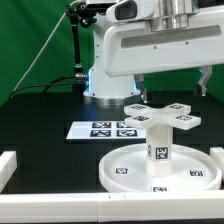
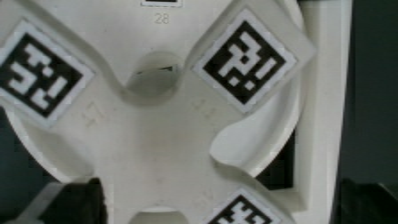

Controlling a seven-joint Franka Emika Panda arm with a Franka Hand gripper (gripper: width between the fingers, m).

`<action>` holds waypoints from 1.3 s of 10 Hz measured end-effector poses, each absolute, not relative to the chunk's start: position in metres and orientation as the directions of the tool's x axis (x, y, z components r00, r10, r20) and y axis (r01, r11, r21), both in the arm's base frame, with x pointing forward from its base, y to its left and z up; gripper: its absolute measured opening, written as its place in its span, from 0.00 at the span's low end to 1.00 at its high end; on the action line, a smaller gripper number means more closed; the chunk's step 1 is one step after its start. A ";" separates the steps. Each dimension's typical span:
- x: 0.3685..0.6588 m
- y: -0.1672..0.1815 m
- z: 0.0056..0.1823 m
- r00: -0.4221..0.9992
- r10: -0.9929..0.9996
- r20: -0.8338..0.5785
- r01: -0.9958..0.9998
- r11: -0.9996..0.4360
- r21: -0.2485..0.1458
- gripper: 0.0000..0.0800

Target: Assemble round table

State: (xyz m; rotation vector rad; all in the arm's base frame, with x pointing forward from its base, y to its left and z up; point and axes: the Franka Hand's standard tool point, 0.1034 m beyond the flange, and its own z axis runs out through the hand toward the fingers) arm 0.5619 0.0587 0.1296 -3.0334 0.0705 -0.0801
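A white round table kit stands nearly stacked on a black counter (image 1: 40, 110). In the exterior view the large rimmed disc (image 1: 125, 170) lies flat at about 5 o'clock in the frame, with small black-and-white tags on its face. The short thick leg (image 1: 159, 150) stands upright at the disc's centre and carries a tag on its side. The cross-shaped base (image 1: 163, 115) sits level on top of the leg, its four arms spread and tagged.

The robot arm (image 1: 150, 45) fills the frame from 12 to 2 o'clock, directly above the cross. Its end effector shows two open fingers in this view. In the wrist view, two dark shapes at the lower edge may be its fingers, and they cannot be made out clearly. The end effector is spread, not pressed together.

The wrist view is filled by the cross-shaped base (image 2: 151, 150) seen from close above. Tags show on its arms, and rounded notches lie between the arms.

The marker board (image 1: 103, 129) lies flat on the counter at about 9 o'clock from the leg, apart from the disc's rim. White border blocks (image 1: 8, 165) edge the counter at the exterior view's left and along the near side.
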 end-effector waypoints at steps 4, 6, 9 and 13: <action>0.562 0.055 0.128 0.973 0.218 0.077 0.224 -0.970 -0.089 0.81; 0.562 0.054 0.128 0.911 0.403 0.087 0.408 -0.911 -0.062 0.81; 0.562 0.054 0.128 0.766 0.638 0.081 0.641 -0.767 -0.016 0.81; 0.562 0.051 0.127 0.608 0.790 0.080 0.792 -0.610 0.001 0.81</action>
